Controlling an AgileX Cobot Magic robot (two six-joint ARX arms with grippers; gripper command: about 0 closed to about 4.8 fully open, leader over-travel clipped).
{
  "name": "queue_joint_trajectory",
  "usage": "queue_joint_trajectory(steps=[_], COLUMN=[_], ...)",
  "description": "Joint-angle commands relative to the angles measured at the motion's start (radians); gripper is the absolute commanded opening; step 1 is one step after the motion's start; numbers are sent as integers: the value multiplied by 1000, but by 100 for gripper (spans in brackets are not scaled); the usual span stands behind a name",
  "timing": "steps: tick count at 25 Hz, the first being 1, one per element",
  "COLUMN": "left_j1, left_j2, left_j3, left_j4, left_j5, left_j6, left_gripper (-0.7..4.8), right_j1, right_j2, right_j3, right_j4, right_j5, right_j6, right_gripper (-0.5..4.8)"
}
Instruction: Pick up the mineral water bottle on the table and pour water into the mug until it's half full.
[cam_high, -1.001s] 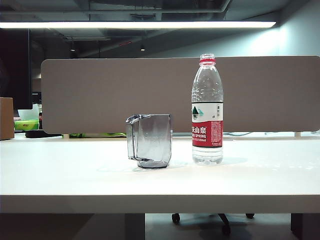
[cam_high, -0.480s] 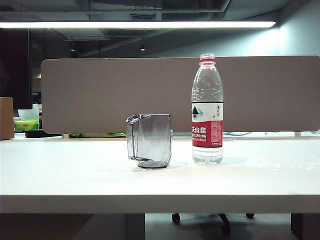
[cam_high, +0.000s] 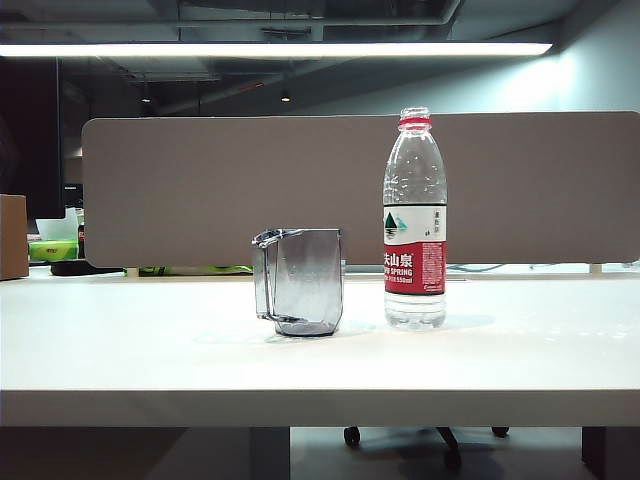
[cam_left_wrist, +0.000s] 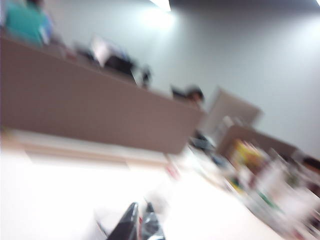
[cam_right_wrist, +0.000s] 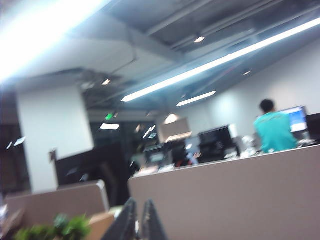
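Note:
The mineral water bottle (cam_high: 414, 220) stands upright on the white table (cam_high: 130, 350), right of centre, with a red neck ring and a white-and-red label. Clear water (cam_high: 414, 308) shows below the label. Just left of it, apart from it, stands the smoky-grey mug (cam_high: 303, 282), handle to the left. Neither arm appears in the exterior view. In the blurred left wrist view my left gripper (cam_left_wrist: 141, 212) hangs over the white tabletop, fingers close together, holding nothing. My right gripper (cam_right_wrist: 140, 202) points at a partition and the office ceiling, its fingers nearly touching and empty.
A long beige partition panel (cam_high: 200, 190) runs behind the table. A brown box (cam_high: 12, 236) sits at the far left edge, with green items (cam_high: 55, 250) beside it. Chair castors (cam_high: 352, 436) show under the table.

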Motion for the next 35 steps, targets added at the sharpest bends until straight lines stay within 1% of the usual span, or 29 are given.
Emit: queue_joint_trajectory(steps=[1,2,3,4,5,6,7,8,9,10,11,12,13,14,15,17,20,21,23,24,25,28,29,30,32,33,35], left_j1=[0,0,0,0,0,0,0,0,0,0,0,0,0,0,0,0,0,0,0,0,0,0,0,0,0,0,0], left_j2=[27,37,51,59,80,88,104,117,130,145,161,195,225,238,253,257,255,255,255,255,255,255,255,253,253,253,253], left_j3=[7,8,8,12,24,33,60,85,107,138,164,210,231,237,236,235,235,235,234,235,234,234,234,234,234,234,234], left_j4=[-193,-218,-239,-259,-281,-287,-319,-354,-387,-438,-480,-549,-563,-561,-559,-569,-575,-575,-576,-581,-587,-609,-618,-620,-620,-619,-620], left_j5=[199,225,248,258,253,240,175,121,67,-7,-60,-103,-103,-92,-58,-11,-6,-5,-6,-18,-30,-40,-42,-47,-48,-48,-48], left_j6=[14,40,83,117,201,245,320,391,441,493,531,621,641,641,640,641,658,672,671,671,671,671,671,671,671,671,671], left_gripper=[13,13,13,12,12,13,13,13,13,13,13,13,22,22,22,22,22,22,22,22,22,22,22,22,22,22,22], right_j1=[0,0,0,0,0,1,7,8,8,8,8,8,8,8,15,42,111,146,215,290,338,445,490,504,503,503,502], right_j2=[93,126,164,197,260,282,314,334,348,364,373,386,387,387,390,392,412,426,463,518,562,710,837,963,1131,1183,1343], right_j3=[162,201,247,278,319,321,312,301,287,266,247,192,133,93,23,-64,-192,-235,-296,-338,-351,-354,-352,-352,-351,-348,-325], right_j4=[-408,-503,-610,-676,-757,-761,-748,-734,-719,-693,-673,-613,-550,-512,-438,-317,-87,0,124,226,272,375,496,646,852,908,1036], right_j5=[-140,-146,-146,-146,-142,-136,-114,-99,-90,-93,-93,-90,-86,-73,-67,-67,-58,-29,63,153,196,286,336,364,381,396,426], right_j6=[-210,-289,-390,-465,-593,-613,-613,-615,-614,-614,-614,-614,-614,-614,-605,-580,-570,-565,-554,-554,-555,-555,-555,-554,-536,-522,-487], right_gripper=[46,48,58,60,72,79,100,108,109,109,109,111,120,126,168,214,226,232,282,351,361,364,373,374,374,375,402])
